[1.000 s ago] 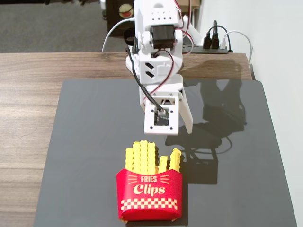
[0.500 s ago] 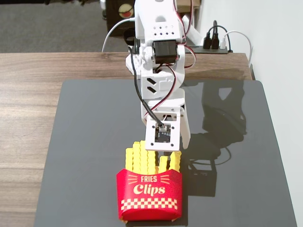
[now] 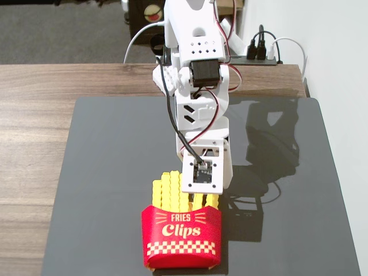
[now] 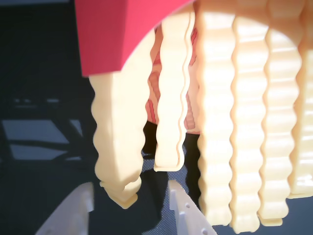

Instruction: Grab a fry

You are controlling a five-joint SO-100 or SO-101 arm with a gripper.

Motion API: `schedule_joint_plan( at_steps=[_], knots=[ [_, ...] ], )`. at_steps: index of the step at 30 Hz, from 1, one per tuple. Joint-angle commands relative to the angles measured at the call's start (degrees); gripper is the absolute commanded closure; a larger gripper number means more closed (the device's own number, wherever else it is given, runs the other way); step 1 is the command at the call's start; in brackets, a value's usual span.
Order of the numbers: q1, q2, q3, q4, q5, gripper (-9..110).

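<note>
Your gripper [image 4: 132, 208] shows in the wrist view as two white fingertips at the bottom edge, spread apart with nothing pinched. One fry [image 4: 117, 147] lies with its tip right in the gap between them, its long axis running up toward the red carton [image 4: 112, 34]. From the fixed view, your arm [image 3: 195, 86] reaches forward and bends down over the carton, where the fries lie flat.

A wooden table [image 3: 34, 115] carries a dark grey mat [image 3: 115, 172] across most of its top — the red "Fries Clips" carton [image 3: 181, 238] lies on the mat near its front edge in the fixed view.
</note>
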Motion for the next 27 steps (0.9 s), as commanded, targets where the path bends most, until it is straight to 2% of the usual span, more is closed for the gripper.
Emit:
schedule_joint_plan(
  at_steps=[1, 7, 19, 27],
  knots=[
    [-0.53, 0.09, -2.64, -0.97, 0.26, 85],
    [-0.97, -0.70, -2.99, -1.67, 0.70, 85],
    [-1.85, -1.85, -3.87, -2.90, 2.37, 99],
    [-2.02, -1.85, -3.96, -2.72, 2.55, 99]
  ],
)
